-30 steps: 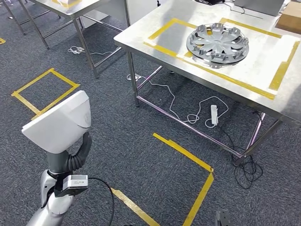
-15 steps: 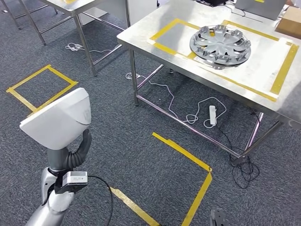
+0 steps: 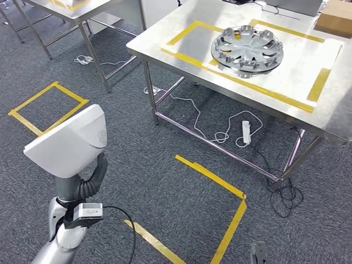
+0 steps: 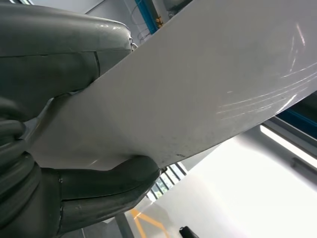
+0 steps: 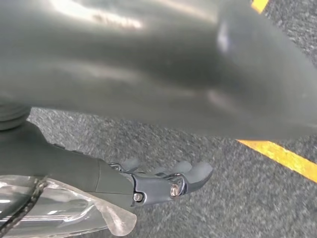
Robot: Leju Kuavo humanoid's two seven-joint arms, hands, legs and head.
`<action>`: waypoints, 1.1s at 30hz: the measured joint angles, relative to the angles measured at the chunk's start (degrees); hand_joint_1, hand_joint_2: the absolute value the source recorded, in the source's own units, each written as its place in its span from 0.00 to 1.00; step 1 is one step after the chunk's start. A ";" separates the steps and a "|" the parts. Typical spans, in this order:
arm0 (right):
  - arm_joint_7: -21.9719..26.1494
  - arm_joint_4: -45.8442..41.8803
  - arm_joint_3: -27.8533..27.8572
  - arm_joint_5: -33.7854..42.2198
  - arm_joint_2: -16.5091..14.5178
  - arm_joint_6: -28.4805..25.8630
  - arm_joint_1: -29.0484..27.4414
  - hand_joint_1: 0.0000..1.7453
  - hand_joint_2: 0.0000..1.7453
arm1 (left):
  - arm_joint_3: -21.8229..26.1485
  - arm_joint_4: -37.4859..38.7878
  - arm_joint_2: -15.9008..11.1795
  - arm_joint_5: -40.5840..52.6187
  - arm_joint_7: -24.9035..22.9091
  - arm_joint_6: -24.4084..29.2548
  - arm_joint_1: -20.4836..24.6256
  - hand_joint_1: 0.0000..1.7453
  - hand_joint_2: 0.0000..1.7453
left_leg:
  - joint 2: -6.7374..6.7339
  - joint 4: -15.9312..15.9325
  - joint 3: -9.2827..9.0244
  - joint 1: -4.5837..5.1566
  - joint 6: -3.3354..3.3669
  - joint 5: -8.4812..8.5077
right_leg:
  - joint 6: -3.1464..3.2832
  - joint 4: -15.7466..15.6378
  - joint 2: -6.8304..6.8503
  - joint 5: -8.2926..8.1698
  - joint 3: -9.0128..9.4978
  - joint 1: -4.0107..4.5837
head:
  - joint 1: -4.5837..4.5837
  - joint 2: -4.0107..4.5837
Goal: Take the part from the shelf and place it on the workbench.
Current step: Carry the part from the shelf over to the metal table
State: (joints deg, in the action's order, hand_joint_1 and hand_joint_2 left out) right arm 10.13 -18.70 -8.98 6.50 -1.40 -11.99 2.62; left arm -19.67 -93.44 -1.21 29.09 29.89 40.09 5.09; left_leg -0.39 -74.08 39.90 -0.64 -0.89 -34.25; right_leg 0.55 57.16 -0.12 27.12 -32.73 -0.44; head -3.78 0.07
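Fingers [image 4: 108, 186] of my left hand [image 3: 89, 181] are closed against one face of the white part [image 3: 68, 140], with the thick thumb pressed on the opposite face in the left wrist view; the hand grips the part along its lower edge. From the head view I see the part held low on my left side, above the grey carpet [image 3: 158, 176] and well apart from the workbench [image 3: 286, 77]. My right hand [image 5: 164, 181] hangs over the carpet beside a strip of yellow tape [image 5: 284, 156]; its fingers lie extended and slightly apart, holding nothing. On the workbench, a silver wheel cover [image 3: 247, 50] lies flat, overlapping the yellow tape rectangle [image 3: 236, 80] marked on the steel top. Under the bench, a white power strip [image 3: 246, 132] and its cables lie on the carpet. More yellow tape outlines [image 3: 45, 107] mark the floor.
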 joint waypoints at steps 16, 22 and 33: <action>0.31 0.81 -0.05 0.38 -0.03 0.66 -0.38 0.00 0.00 | 0.07 0.89 0.84 0.06 1.00 0.00 -0.19 1.00 1.00 | -0.01 17.00 -7.65 0.27 3.02 7.67 | -3.18 16.41 -0.21 6.42 -8.82 -0.15 | -0.37 0.00; 0.33 0.89 -0.06 0.36 0.13 0.62 -0.24 0.00 0.00 | 0.08 0.98 1.02 0.04 1.01 0.00 -0.17 1.00 1.00 | 0.10 16.66 -8.15 0.47 1.65 6.88 | -2.52 0.45 0.17 -0.50 -1.07 -0.17 | -0.28 0.00; 0.27 0.97 -0.07 0.28 0.24 0.62 -0.37 0.00 0.00 | 0.13 1.16 1.01 -0.08 0.88 0.02 -0.41 1.00 1.00 | 0.22 3.47 -0.85 0.13 0.39 3.94 | -0.16 -0.01 -0.11 0.65 0.76 -0.14 | 0.28 0.00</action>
State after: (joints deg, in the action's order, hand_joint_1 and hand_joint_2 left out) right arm 10.40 -17.73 -9.05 6.78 -1.16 -11.37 2.25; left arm -19.54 -92.28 -0.20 29.01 30.77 40.11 4.68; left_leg -0.18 -70.61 39.05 -0.51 -0.50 -30.31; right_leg 0.39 57.15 -0.23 27.77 -31.97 -0.58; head -3.50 0.07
